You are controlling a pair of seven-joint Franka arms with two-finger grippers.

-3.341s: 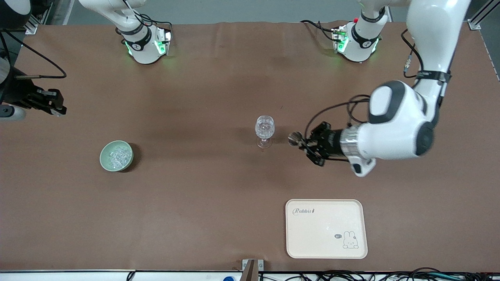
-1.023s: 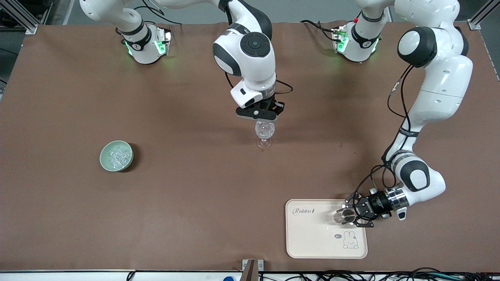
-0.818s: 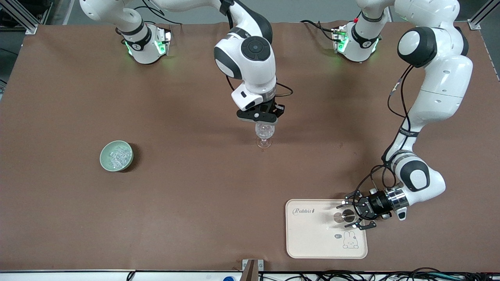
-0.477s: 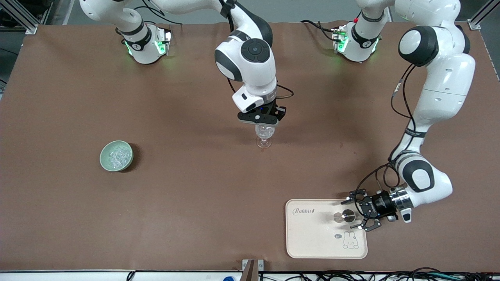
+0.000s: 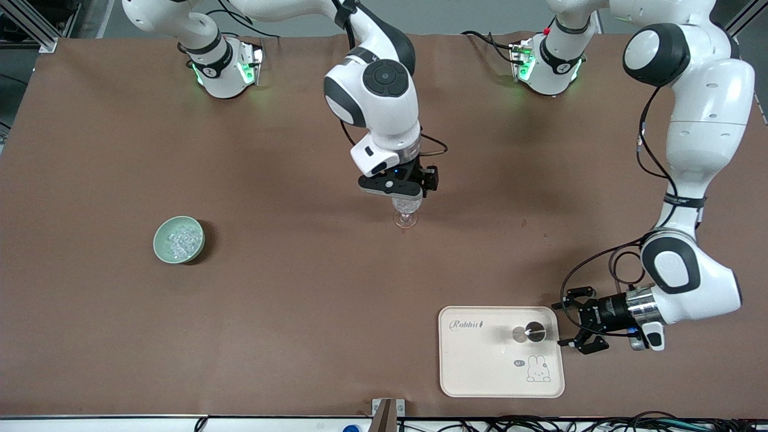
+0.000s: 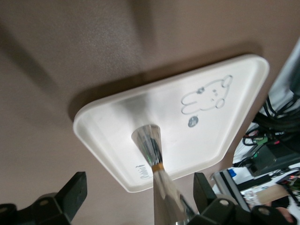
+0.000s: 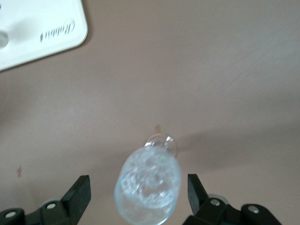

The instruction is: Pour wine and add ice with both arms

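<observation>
A clear stemmed glass [image 5: 406, 213] stands mid-table with glinting ice in its bowl. It also shows in the right wrist view [image 7: 149, 185]. My right gripper [image 5: 398, 191] hangs right over the glass's bowl, and its open fingers [image 7: 79, 191] stand wide on either side without touching. A small shiny metal cup [image 5: 528, 333] stands on the cream tray [image 5: 480, 372]. In the left wrist view the cup [image 6: 149, 143] stands free of my hand. My left gripper [image 5: 564, 324] is open and empty, low beside the tray's edge toward the left arm's end. More ice [image 5: 179, 237] fills a green bowl [image 5: 161, 249].
The tray [image 6: 108, 140] with a rabbit drawing lies near the front camera's edge of the table, and its corner shows in the right wrist view [image 7: 42, 33]. The bowl sits toward the right arm's end. Cables run along the table's front edge.
My left gripper carried the metal cup from beside the glass to the tray, let go and drew back off the tray. My right arm swung in and came down over the glass.
</observation>
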